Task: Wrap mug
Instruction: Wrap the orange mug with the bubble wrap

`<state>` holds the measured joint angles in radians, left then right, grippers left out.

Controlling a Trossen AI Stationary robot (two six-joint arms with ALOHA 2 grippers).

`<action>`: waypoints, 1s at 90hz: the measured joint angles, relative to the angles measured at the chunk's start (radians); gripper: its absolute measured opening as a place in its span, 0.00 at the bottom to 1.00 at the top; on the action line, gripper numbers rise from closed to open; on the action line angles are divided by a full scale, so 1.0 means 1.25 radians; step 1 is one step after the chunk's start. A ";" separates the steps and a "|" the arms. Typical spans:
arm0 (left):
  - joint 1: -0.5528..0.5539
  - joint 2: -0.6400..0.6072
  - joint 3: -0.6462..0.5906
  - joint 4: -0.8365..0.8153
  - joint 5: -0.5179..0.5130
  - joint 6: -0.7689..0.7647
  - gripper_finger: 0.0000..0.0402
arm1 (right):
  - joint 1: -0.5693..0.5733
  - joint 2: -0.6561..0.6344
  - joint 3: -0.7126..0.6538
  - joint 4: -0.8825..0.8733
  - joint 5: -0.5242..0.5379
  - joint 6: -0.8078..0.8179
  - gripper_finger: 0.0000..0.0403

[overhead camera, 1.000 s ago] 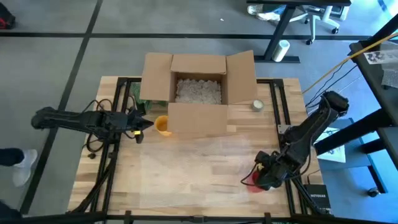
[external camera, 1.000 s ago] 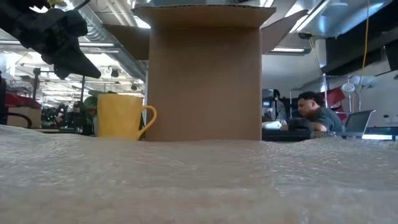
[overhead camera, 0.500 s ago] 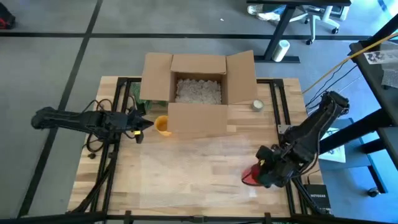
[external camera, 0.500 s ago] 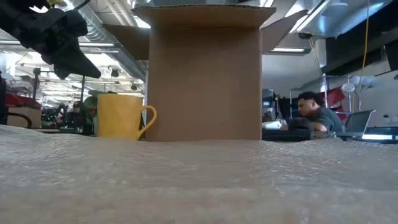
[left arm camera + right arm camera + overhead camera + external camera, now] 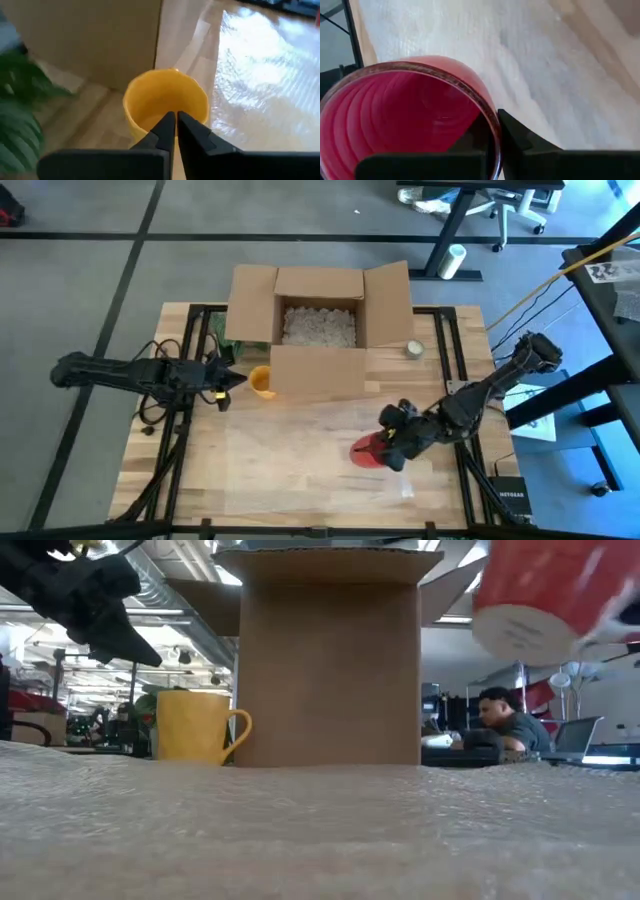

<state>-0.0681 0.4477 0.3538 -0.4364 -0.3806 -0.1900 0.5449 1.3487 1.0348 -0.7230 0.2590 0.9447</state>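
**Red mug held over the bubble wrap**

Gripping the rim of a glossy red mug (image 5: 367,451), the right pincer (image 5: 392,442) has its fingers clamped on the mug's wall, one inside and one outside. The mug hangs tilted above the clear bubble-wrap sheet (image 5: 300,435) spread on the wooden surface (image 5: 190,480); the low view cuts off its upper part. The left pincer (image 5: 237,380), fingers pressed together, hovers just beside a yellow ceramic mug (image 5: 261,381) standing against the open cardboard box (image 5: 320,370), whose front wall hides its white filling from the low view.
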 joint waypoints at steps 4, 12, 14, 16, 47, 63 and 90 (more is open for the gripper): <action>0.000 0.000 0.000 -0.002 -0.001 0.026 0.00 | -0.011 0.008 0.000 0.010 -0.011 -0.012 0.00; 0.000 0.000 0.000 -0.002 -0.001 0.038 0.00 | -0.025 0.021 0.000 0.036 -0.024 -0.037 0.00; 0.000 0.000 0.000 -0.002 -0.001 0.035 0.00 | -0.030 0.024 0.000 0.038 -0.030 -0.045 0.00; 0.000 0.000 0.000 -0.002 -0.001 0.031 0.00 | -0.034 0.026 0.000 0.038 -0.037 -0.049 0.00; 0.000 0.000 0.000 0.015 -0.001 0.005 0.00 | -0.076 0.067 0.000 0.130 -0.086 -0.109 0.00; 0.000 0.000 0.000 0.016 -0.001 -0.050 0.00 | -0.119 0.095 0.000 0.192 -0.128 -0.161 0.00; 0.000 0.000 0.000 0.017 -0.001 -0.073 0.00 | -0.177 0.143 0.000 0.328 -0.194 -0.249 0.00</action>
<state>-0.0677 0.4477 0.3538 -0.4156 -0.3817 -0.2810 0.3233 1.5270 1.0344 -0.3128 0.0164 0.6332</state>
